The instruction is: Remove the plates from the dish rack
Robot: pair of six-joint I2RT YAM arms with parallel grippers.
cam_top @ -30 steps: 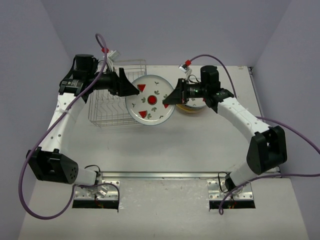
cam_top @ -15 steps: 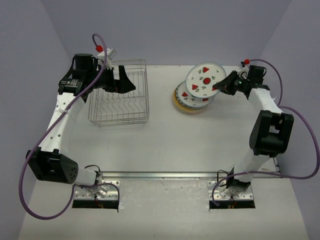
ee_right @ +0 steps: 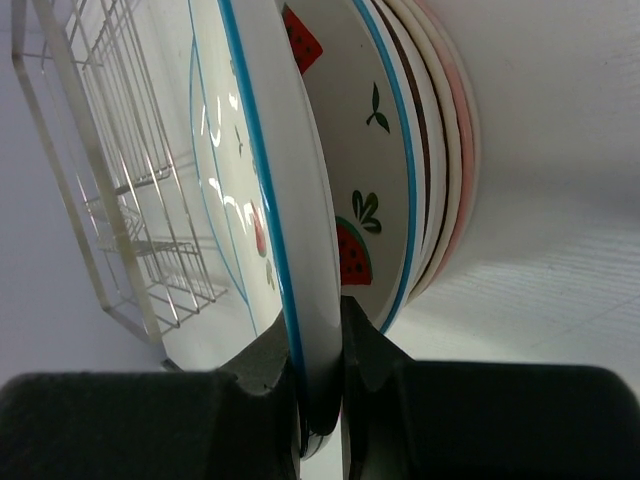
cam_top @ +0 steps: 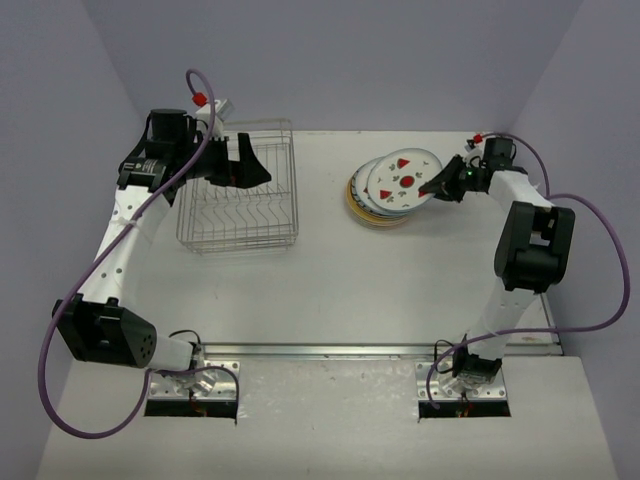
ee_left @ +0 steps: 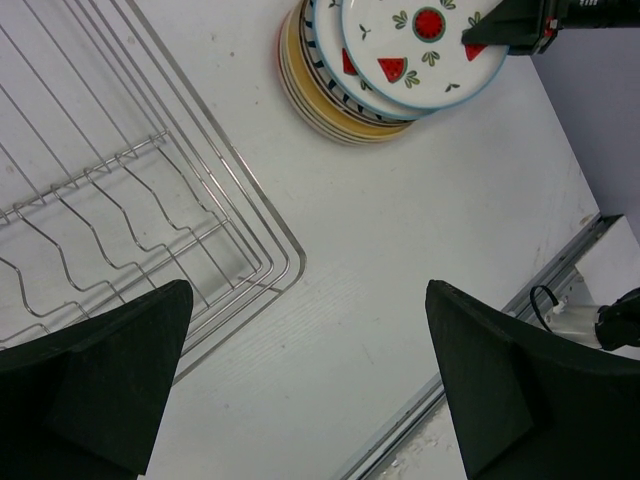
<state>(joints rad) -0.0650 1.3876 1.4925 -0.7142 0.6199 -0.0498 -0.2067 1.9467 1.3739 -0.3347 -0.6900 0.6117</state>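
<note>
White w/ red wedges and a thin blue rim: that's the plate we've got pinched by its edge in the right gripper. The jaws are narrow and clamped on the rim, which the right wrist view shows plainly.

The plate sits over the stack on the table, well to the right of the dish rack. It's tilted, high on the gripper side. There we see a wedge of gap btw it and the top plate of the stack. At the far edge we can't tell if the two touch.

What matters for the next move, as we judge it:
- The stack lies below and to the rack side of the fingers, so the held edge must come down, not across.
- The plate overhangs the stack a bit toward the gripper, so letting go as is may leave it off-centre.

The left gripper hovers over the rack w/ its fingers spread wide and nothing btw them. We see no plates in the rack's slots in the top or left wrist views, so this looks like the last one.
</note>
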